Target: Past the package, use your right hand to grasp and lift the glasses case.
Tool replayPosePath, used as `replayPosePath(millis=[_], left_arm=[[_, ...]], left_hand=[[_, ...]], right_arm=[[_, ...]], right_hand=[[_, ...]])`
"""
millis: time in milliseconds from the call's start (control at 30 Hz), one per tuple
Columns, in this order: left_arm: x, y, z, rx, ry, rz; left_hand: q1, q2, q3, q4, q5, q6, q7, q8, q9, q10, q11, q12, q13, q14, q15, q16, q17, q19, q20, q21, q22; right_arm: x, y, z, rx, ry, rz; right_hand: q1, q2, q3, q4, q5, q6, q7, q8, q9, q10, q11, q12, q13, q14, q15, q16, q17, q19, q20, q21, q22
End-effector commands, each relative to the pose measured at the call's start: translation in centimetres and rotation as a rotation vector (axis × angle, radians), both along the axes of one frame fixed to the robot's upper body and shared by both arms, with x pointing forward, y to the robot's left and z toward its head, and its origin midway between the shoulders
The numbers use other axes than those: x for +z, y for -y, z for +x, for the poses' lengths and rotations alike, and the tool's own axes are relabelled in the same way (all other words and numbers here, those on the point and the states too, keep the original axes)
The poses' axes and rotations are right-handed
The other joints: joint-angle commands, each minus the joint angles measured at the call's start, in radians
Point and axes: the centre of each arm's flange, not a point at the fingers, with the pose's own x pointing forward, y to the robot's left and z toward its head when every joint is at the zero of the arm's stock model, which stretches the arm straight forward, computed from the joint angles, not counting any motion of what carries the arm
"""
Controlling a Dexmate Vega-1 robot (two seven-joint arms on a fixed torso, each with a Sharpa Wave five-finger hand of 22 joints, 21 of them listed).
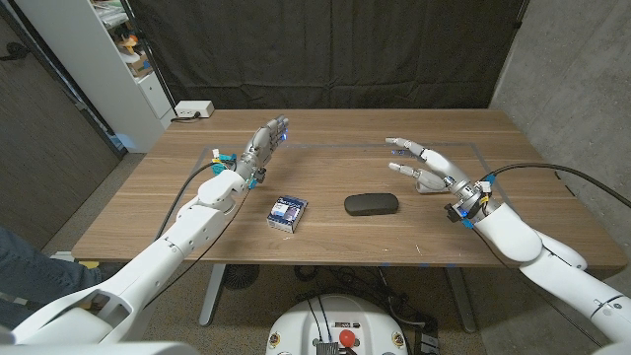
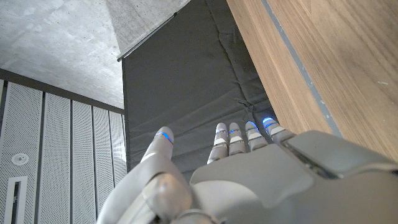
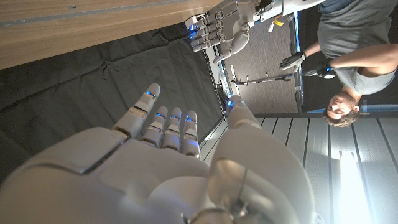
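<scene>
A dark oval glasses case (image 1: 370, 204) lies on the wooden table (image 1: 345, 133) near its middle. To its left sits a small blue and white package (image 1: 288, 212). My right hand (image 1: 426, 166) hovers to the right of the case and a little beyond it, fingers spread, holding nothing; its palm shows in the right wrist view (image 3: 168, 162). My left hand (image 1: 262, 146) stands at the left of the table, beyond the package, fingers stretched out and empty; the left wrist view shows its palm (image 2: 249, 174).
A white shelf unit (image 1: 128, 69) stands at the back left, and a white power strip (image 1: 193, 109) lies on the table's far left corner. A black curtain hangs behind. A person (image 3: 348, 56) wearing gloves shows in the right wrist view, as does my left hand (image 3: 221, 25).
</scene>
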Motion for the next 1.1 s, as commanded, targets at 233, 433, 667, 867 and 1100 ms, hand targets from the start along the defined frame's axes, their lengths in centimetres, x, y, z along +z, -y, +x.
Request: replayPosePath(millis=[233, 433, 667, 867, 1100], left_arm=[[-0.1, 0.0, 0.1, -0.004, -0.001, 0.003], [0.0, 0.0, 0.0, -0.006, -0.001, 0.009], [0.0, -0.1, 0.0, -0.004, -0.001, 0.010], [0.0, -0.2, 0.0, -0.003, -0.003, 0.012], [0.0, -0.3, 0.2, -0.005, -0.006, 0.009]], left_hand=[[0.005, 0.008, -0.002, -0.002, 0.000, 0.006, 0.000, 0.005, 0.004, 0.001, 0.010, 0.005, 0.004, 0.003, 0.013, 0.002, 0.002, -0.006, 0.013, 0.006, 0.003], [0.005, 0.008, -0.003, -0.002, 0.000, 0.007, -0.001, 0.005, 0.004, -0.001, 0.009, 0.005, 0.004, 0.003, 0.012, 0.002, 0.002, -0.005, 0.013, 0.006, 0.003], [0.005, 0.008, -0.003, -0.002, 0.000, 0.009, 0.000, 0.005, 0.004, 0.001, 0.008, 0.006, 0.004, 0.003, 0.012, 0.002, 0.002, -0.006, 0.019, 0.006, 0.003], [0.005, 0.008, -0.004, -0.003, 0.000, 0.009, -0.001, 0.005, 0.004, 0.001, 0.008, 0.006, 0.004, 0.002, 0.013, 0.002, 0.002, -0.006, 0.021, 0.006, 0.003], [0.004, 0.009, -0.004, -0.003, 0.000, 0.009, -0.002, 0.004, 0.005, 0.000, 0.013, 0.005, 0.004, 0.001, 0.016, 0.002, 0.002, -0.006, 0.035, 0.007, 0.003]], right_arm=[[-0.2, -0.3, -0.2, -0.048, 0.050, -0.057], [-0.2, -0.4, -0.2, -0.072, 0.070, -0.087], [-0.2, -0.7, -0.2, -0.103, 0.102, -0.144], [-0.1, -0.9, -0.2, -0.140, 0.140, -0.216], [0.2, -1.3, -0.3, -0.164, 0.168, -0.268]], right_hand=[[0.013, -0.003, 0.009, 0.007, 0.007, -0.025, -0.036, -0.004, 0.003, -0.007, -0.026, -0.003, 0.000, 0.029, -0.011, 0.014, 0.002, 0.010, 0.007, 0.002, 0.003], [0.013, -0.003, 0.011, 0.010, 0.007, -0.031, -0.043, -0.005, 0.003, -0.016, -0.031, -0.007, 0.000, 0.035, -0.005, 0.016, 0.002, 0.012, 0.010, 0.002, 0.004], [0.014, -0.005, 0.013, 0.010, 0.006, -0.039, -0.053, -0.006, 0.004, -0.020, -0.036, -0.008, 0.000, 0.038, -0.001, 0.016, 0.001, 0.012, 0.017, 0.002, 0.004], [0.020, -0.010, 0.016, 0.008, 0.007, -0.046, -0.060, -0.006, 0.004, -0.024, -0.041, -0.008, 0.000, 0.039, 0.012, 0.015, -0.001, 0.012, 0.027, 0.001, 0.004], [0.050, -0.029, 0.023, -0.007, 0.010, -0.065, -0.064, -0.006, 0.004, -0.028, -0.044, -0.008, 0.000, 0.045, 0.029, 0.014, -0.008, 0.016, 0.042, 0.002, 0.003]])
